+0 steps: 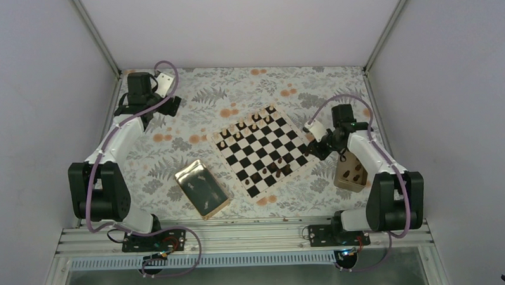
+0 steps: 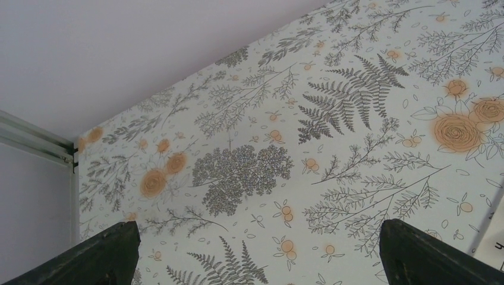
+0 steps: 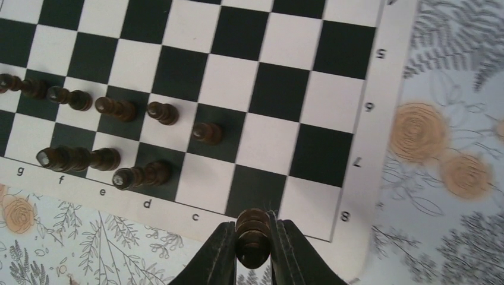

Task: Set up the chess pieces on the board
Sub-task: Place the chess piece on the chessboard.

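Gold tray [image 1: 187,168] is seen nearest the bases, left of centre. Small marks show inside it, too small to identify.
Tan open box [image 1: 348,185] is seen near the right arm. Dark lumps are seen inside, but their type and count can't be made out.
Right gripper [image 3: 254,243] is clenched on a dark chess piece [image 3: 252,224]. Only the rounded top is visible and the lower body is hidden between the fingers, so the type can't be told. It is held over the pale rim of the board [image 3: 365,148], by the c/b letters near the 8 corner. Contact with the rim can't be judged.
Seven dark pieces are seen past it on the board: a row of five pawns [image 3: 161,113] on the second rank in, and two taller pieces [image 3: 142,176] in the lettered edge row. The leftmost pawn is cut off by the frame edge.
Light pieces [image 1: 243,126] are seen along the far side of the board, too small to tell apart.
Left gripper [image 2: 260,228] is parked at the far left corner, well away from the board. Its jaws are spread wide with nothing between them, and only the floral tablecloth [image 2: 249,172] is seen below. Its fingers are cropped by the bottom edge.
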You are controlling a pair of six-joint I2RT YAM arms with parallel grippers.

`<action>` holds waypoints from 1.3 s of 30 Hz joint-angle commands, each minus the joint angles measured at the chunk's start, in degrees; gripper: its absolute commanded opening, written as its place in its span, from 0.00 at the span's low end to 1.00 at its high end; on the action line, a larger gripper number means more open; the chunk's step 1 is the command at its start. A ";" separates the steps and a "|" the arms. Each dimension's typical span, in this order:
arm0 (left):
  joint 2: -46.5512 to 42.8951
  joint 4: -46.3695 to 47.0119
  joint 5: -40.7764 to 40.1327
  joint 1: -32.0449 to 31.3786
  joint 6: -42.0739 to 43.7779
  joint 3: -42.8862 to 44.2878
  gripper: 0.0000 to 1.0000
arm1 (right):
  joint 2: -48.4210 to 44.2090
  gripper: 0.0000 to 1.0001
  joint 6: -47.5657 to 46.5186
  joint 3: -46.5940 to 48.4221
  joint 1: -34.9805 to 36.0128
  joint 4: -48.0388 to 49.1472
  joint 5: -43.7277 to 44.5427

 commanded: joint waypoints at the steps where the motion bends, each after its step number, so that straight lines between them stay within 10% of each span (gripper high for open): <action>1: -1.54 -0.54 -0.82 -0.24 -0.77 0.54 1.00 | 0.29 0.17 0.13 -2.48 2.60 3.90 -2.45; 39: -1.77 1.05 -2.09 -0.28 -0.35 -1.54 1.00 | -0.80 0.18 7.53 2.99 33.47 0.36 4.59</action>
